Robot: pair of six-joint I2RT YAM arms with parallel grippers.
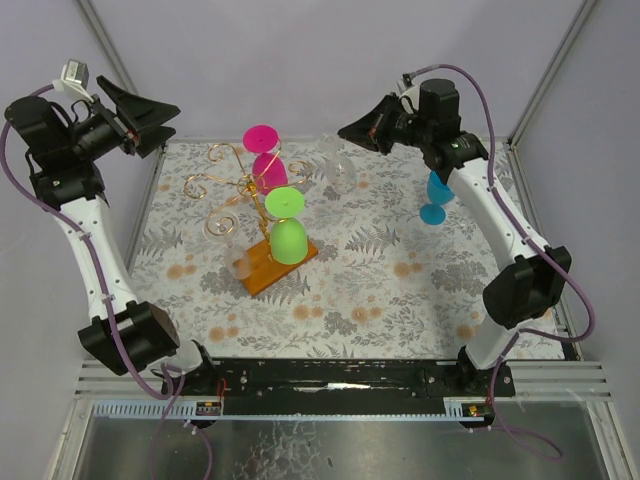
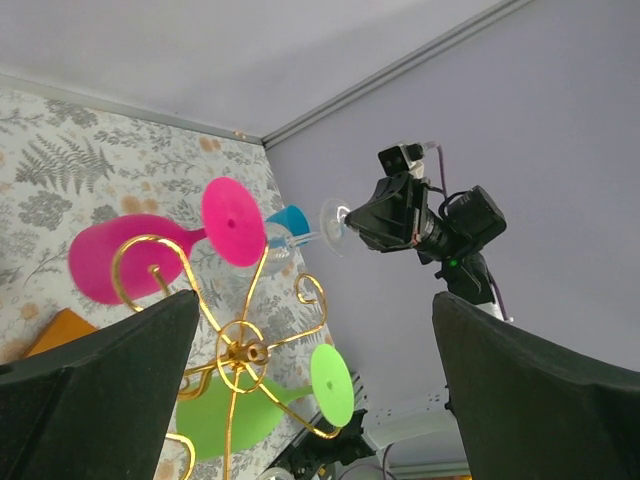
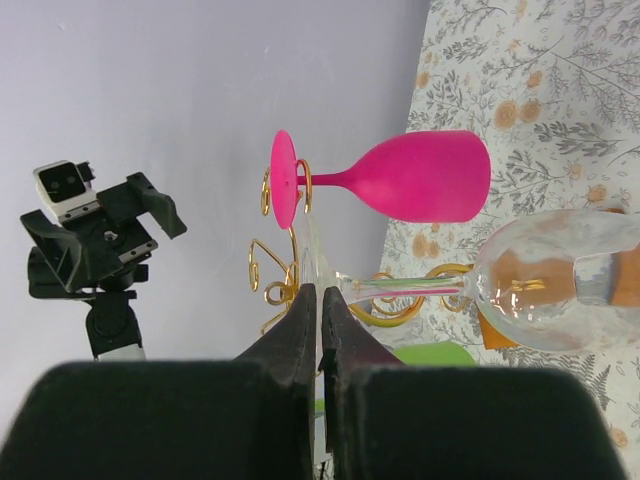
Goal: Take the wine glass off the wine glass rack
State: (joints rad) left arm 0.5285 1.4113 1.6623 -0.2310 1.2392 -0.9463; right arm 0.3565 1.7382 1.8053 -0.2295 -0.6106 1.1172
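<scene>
Over grey floral table covering [image 1: 400, 290], a clear wine glass [image 3: 560, 280] is pinched by its foot in the closed right gripper [image 3: 318, 292]. Its stem is held upright, seemingly free beside the gold wire wine glass rack [image 1: 228, 190]. The left gripper [image 1: 168, 128] is spread wide, empty.

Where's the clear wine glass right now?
In the top view the clear wine glass hangs right of the wine glass rack, beside the pink glass, its foot pinched in the shut jaws of the right gripper.
</scene>
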